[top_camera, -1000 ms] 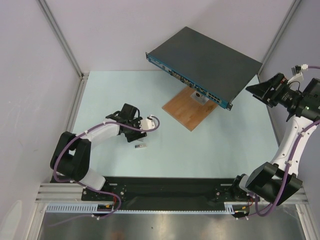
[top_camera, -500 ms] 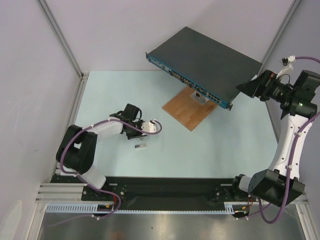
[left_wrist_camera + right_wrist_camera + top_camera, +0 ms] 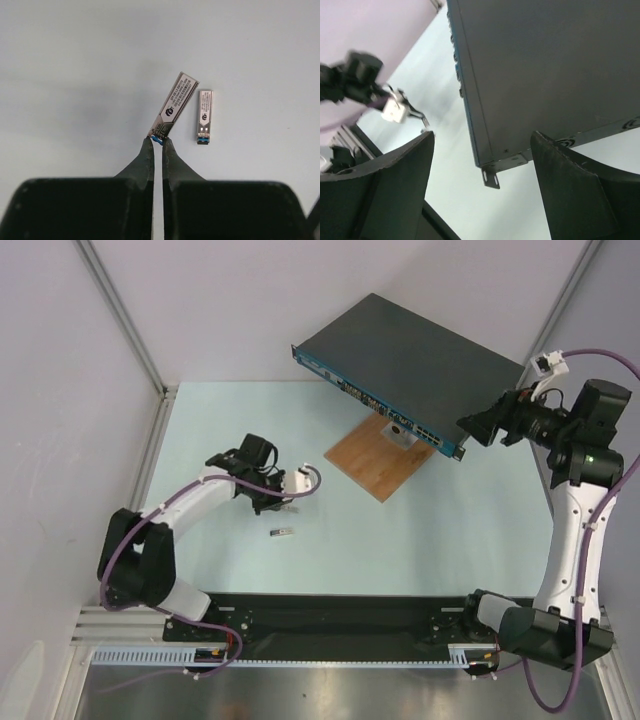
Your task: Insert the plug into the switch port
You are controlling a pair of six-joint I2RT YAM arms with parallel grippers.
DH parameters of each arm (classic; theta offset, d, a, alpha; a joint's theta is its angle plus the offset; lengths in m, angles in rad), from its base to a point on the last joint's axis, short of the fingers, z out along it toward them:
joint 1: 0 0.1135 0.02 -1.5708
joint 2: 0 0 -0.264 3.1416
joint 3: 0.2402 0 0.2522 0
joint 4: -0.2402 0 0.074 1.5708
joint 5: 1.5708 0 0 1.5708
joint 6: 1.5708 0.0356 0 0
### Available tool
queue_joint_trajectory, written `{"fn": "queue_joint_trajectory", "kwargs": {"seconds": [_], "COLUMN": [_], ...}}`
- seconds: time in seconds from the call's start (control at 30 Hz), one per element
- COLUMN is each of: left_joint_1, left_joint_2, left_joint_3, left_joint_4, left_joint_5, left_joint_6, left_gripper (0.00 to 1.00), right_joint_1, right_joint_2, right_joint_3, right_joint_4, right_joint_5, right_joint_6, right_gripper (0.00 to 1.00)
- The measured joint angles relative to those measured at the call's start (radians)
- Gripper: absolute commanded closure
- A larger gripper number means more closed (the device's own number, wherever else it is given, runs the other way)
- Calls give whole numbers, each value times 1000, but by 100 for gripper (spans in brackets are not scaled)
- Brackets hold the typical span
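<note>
Held plug: the left gripper [image 3: 156,142] is clamping the blue tail of the held plug [image 3: 175,106], its fingers clenched with only a sliver of gap between them.
Held plug axis: in the left wrist view it is running from 7 o'clock up to 1 o'clock, with the blue end at 7 in the fingertips and the metal nose pointing out to 1.
Loose plug: the loose plug [image 3: 204,116] is lying on the table [image 3: 75,60] just beside the held one, at its 3 o'clock. Its long axis is running 12 to 6, with the blue end at 6.
Plug count: two, one gripped and one free.
Top view: the left gripper [image 3: 283,502] is hovering at 12 o'clock of the loose plug [image 3: 283,532]. Both are sitting well apart from the switch [image 3: 410,355], which is off at their 2 o'clock.
Switch: there is one. It is sitting raised on a small stand [image 3: 400,435] over one wooden board [image 3: 372,460]. Its long axis is running 10 to 4, and its blue port face is looking toward 7.
Right gripper: the right gripper [image 3: 478,428] is hanging near the switch's 4 o'clock corner. Its fingers are spread wide and gripping nothing.
Right wrist view: the switch [image 3: 545,65] is filling the gap between the parted fingers of the right gripper [image 3: 481,137].
</note>
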Motion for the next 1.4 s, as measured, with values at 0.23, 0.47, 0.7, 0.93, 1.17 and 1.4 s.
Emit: {"fn": "queue_joint_trajectory", "kwargs": {"seconds": [0.23,0.47,0.7,0.93,1.17,1.4], "left_joint_1": [1,0,-11,-17,-196,-332], "left_joint_2": [-108,-288,-337,-369,-325,-104], "left_joint_3": [199,237,206,62,-131,-179], "left_joint_4": [-147,-193,-202,-234,-167,-13], "left_joint_5": [198,391,437,349,184,115], "left_joint_6": [-230,-499,-622,-350,16,210], "left_gripper": [100,100,84,32,34,38], "right_joint_1": [235,734,1057,1088,903,804], "right_joint_2": [-84,-239,-153,-32,-116,-162], "right_joint_3": [-5,-47,-59,-123,-148,-149], "right_joint_4": [-45,-103,-144,-132,-85,-65], "right_joint_5": [119,297,469,560,518,462], "right_joint_6": [-227,-528,-737,-738,-573,-453], "right_gripper": [27,31,32,20,19,21]}}
